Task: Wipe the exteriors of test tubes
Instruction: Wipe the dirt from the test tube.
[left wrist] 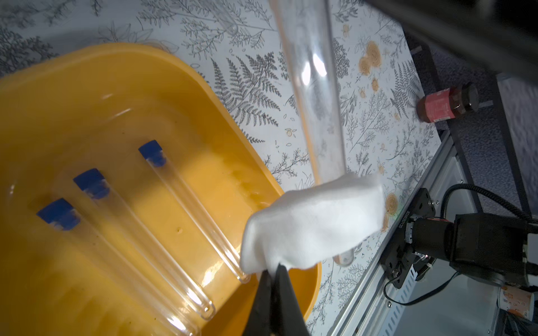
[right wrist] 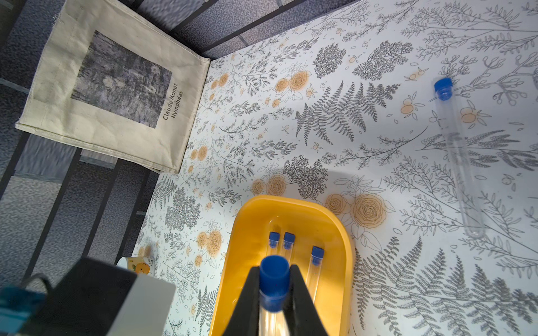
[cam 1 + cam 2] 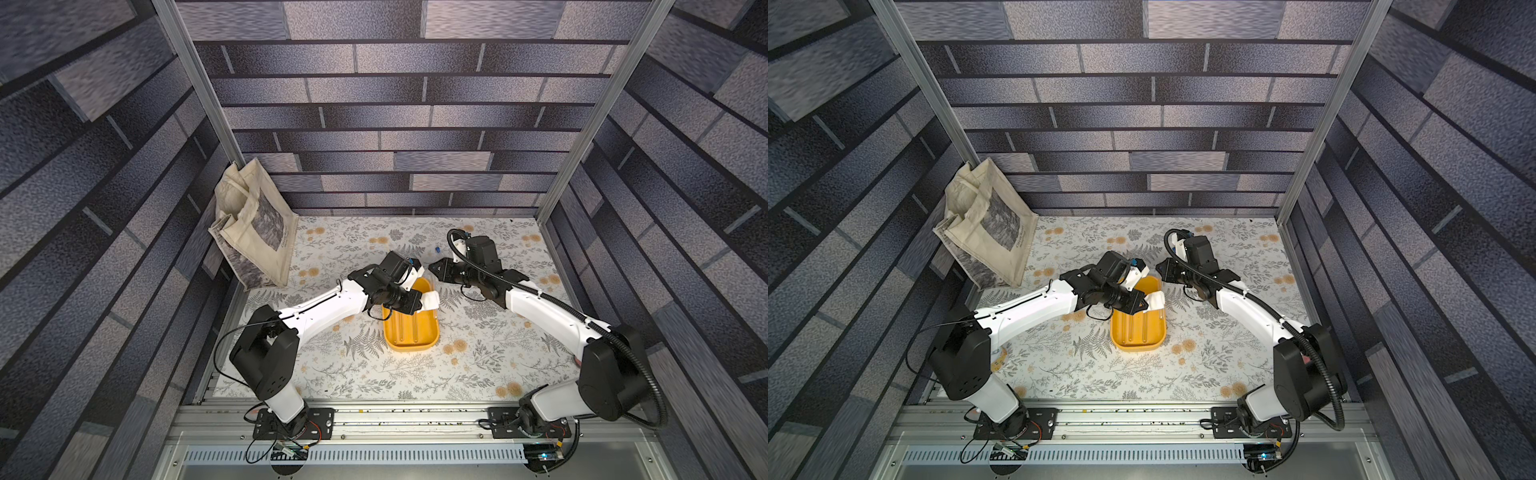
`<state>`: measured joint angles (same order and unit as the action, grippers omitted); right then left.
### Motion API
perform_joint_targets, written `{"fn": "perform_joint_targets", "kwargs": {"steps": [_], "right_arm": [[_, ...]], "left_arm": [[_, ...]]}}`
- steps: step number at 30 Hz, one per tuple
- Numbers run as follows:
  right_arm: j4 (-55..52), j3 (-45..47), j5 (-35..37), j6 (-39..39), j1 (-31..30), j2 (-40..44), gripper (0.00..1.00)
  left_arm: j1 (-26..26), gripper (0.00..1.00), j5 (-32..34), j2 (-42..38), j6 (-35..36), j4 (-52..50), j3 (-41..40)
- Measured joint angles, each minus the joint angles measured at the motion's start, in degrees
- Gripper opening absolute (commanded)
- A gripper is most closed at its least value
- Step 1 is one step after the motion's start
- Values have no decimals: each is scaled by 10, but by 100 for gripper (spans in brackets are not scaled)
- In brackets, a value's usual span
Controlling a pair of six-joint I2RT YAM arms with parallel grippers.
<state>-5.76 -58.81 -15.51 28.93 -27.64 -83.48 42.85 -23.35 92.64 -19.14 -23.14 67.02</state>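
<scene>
My right gripper [image 2: 274,269] is shut on the blue-capped end of a clear test tube [image 1: 314,96]. That tube hangs over the yellow tray [image 3: 411,332], and its rounded end sticks out of the white cloth [image 1: 314,221]. My left gripper [image 1: 273,270] is shut on that cloth, which appears in both top views [image 3: 432,300] [image 3: 1155,300]. Three capped test tubes [image 1: 139,229] lie side by side in the tray [image 2: 334,221]. Another test tube [image 2: 457,151] lies on the floral table behind the tray, and its blue cap [image 3: 437,249] shows in a top view.
A cream tote bag [image 3: 253,232] leans in the far left corner. A brown bottle with a red label [image 1: 445,104] stands on the table's right edge. A small can with an orange print [image 2: 136,264] stands left of the tray. The two wrists [image 3: 1133,270] sit close together.
</scene>
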Motion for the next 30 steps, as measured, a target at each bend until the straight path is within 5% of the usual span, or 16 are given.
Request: {"fn": "perform_joint_targets", "kwargs": {"steps": [12,30], "right_arm": [[0,0,0,0,0,0,13],[0,1,0,0,0,3,13]], "left_arm": [[5,4,7,-40,-13,23,-50],[-31,4,6,65,22,-32,131]]}}
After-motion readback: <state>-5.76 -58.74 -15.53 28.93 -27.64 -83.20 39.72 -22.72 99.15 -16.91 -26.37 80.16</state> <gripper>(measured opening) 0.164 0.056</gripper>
